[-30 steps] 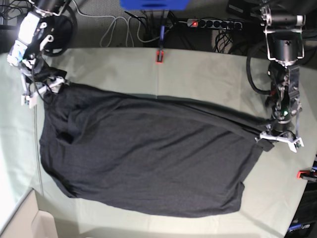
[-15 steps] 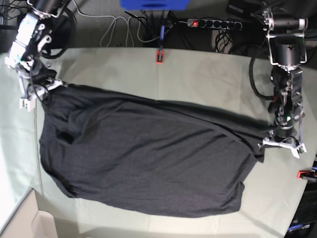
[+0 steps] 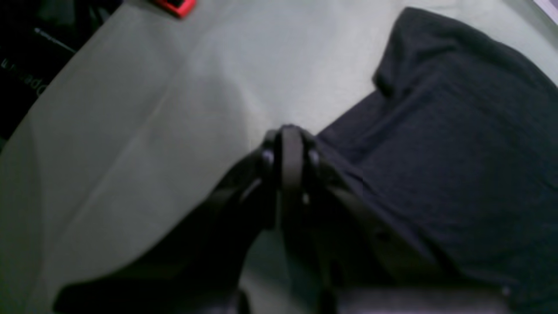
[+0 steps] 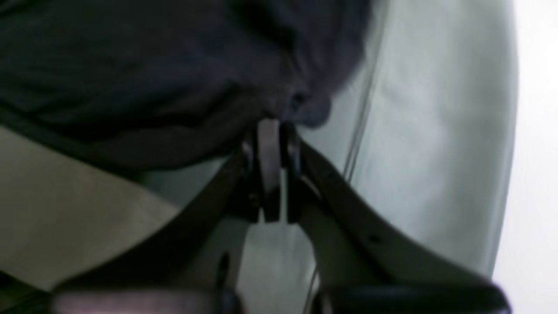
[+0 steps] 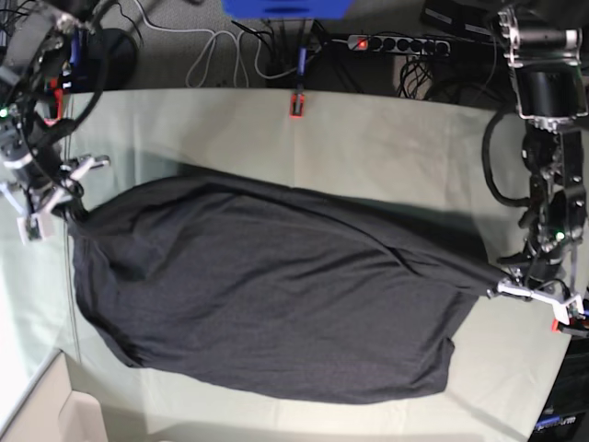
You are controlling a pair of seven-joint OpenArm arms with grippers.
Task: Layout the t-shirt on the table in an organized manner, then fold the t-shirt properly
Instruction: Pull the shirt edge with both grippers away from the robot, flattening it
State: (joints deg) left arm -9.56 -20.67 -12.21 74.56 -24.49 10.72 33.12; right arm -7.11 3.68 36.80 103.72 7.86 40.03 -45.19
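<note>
Shirt (image 5: 267, 285) spread across table (image 5: 386, 138), no print or readable writing showing. Left gripper (image 5: 532, 293) and right gripper (image 5: 48, 204) each pinch an edge.

The t-shirt (image 5: 267, 285) lies spread across the table (image 5: 368, 138).

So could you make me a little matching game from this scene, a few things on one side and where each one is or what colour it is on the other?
Things:
1. t-shirt
2. table
3. left gripper
4. right gripper

Descriptions:
A. pale grey-green, lying under everything
B. charcoal-black, stretched between the two arms
C. shut on a corner of fabric at the base view's left
D. shut on a corner of fabric at the base view's right, near a red clamp

Pairs: 1-B, 2-A, 3-D, 4-C
</note>
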